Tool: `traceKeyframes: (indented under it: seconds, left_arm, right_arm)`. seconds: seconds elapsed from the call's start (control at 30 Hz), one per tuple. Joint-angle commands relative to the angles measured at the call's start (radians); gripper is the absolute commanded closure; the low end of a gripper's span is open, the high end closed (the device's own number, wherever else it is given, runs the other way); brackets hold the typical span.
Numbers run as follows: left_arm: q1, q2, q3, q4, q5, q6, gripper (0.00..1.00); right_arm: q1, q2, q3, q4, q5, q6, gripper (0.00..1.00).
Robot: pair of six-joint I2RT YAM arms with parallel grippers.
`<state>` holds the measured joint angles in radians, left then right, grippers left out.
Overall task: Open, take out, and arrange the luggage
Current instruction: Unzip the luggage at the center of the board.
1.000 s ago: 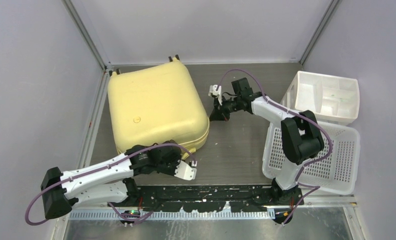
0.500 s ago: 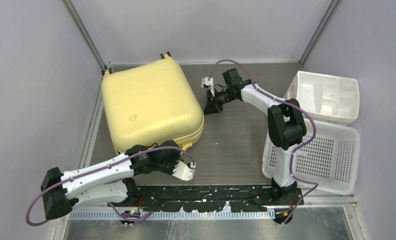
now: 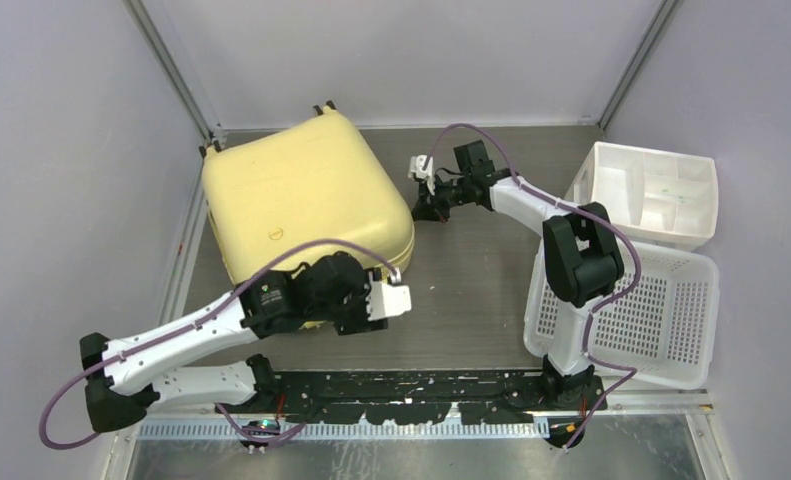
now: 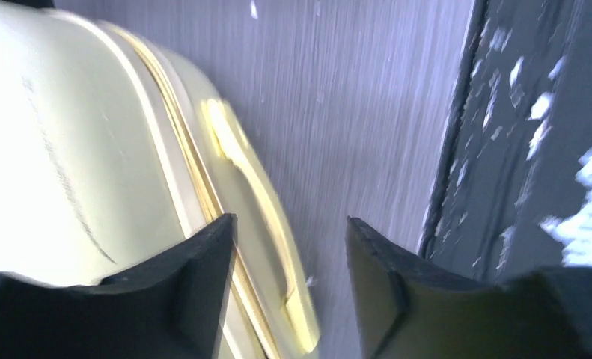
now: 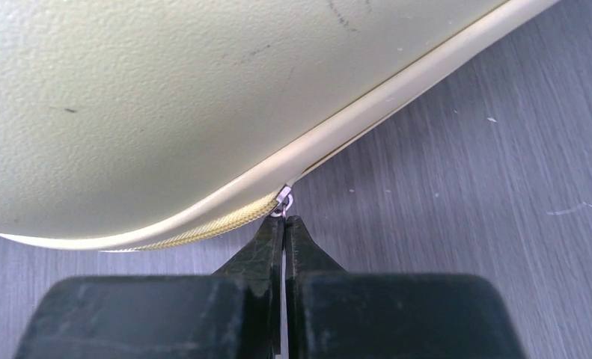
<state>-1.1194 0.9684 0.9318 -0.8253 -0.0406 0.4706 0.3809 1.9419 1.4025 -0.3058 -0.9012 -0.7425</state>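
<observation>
From above there is one luggage [image 3: 301,195], two arms and two white containers. The pale yellow case lies flat on the left half of the grey wood-grain table [image 3: 471,290], with its black wheels at the far edge. On the right, one divided bin [image 3: 661,190] stands just behind one perforated basket [image 3: 671,320]. Pale walls close three sides. The left gripper [image 3: 376,305] is at the case's near right corner and the right gripper [image 3: 426,208] at its right edge.

The left wrist view is blurred. Its two dark fingers [image 4: 195,284] stand partly apart, gripping nothing. The case's seam and side handle [image 4: 263,224] run beyond the gap, and a black base rail [image 4: 532,149] lies to the right.

Only the right wrist view shows the grip. Those jaws are pressed together on the zipper pull [image 5: 283,203], and woven zip tape [image 5: 203,228] is bared to its left.
</observation>
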Motion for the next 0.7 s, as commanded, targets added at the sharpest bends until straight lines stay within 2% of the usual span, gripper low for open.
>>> traceKeyframes:
  seconds: [0.0, 0.03, 0.07, 0.2, 0.4, 0.67]
  left_arm:
    - [-0.006, 0.114, 0.138, 0.037, 0.151, -0.402, 0.24]
    - [-0.015, 0.146, 0.147, 0.032, 0.144, -0.452, 0.09]
    - [-0.026, 0.179, 0.153, 0.024, 0.104, -0.488, 0.05]
    - [-0.073, 0.335, 0.183, 0.008, -0.098, -0.549, 0.03]
    - [-0.133, 0.596, 0.376, -0.135, -0.459, -0.648, 0.00]
    - [-0.130, 0.669, 0.412, -0.081, -0.638, -0.630, 0.00]
  right_arm:
    - [-0.045, -0.060, -0.047, 0.074, 0.151, -0.003, 0.99]
    - [-0.046, -0.067, -0.055, 0.075, 0.152, 0.002, 0.99]
    - [-0.046, -0.072, -0.064, 0.072, 0.152, 0.004, 0.99]
    - [-0.047, -0.096, -0.089, 0.068, 0.154, 0.020, 0.99]
    - [-0.047, -0.118, -0.122, 0.059, 0.162, 0.028, 0.99]
    - [-0.047, -0.116, -0.118, 0.056, 0.160, 0.048, 0.99]
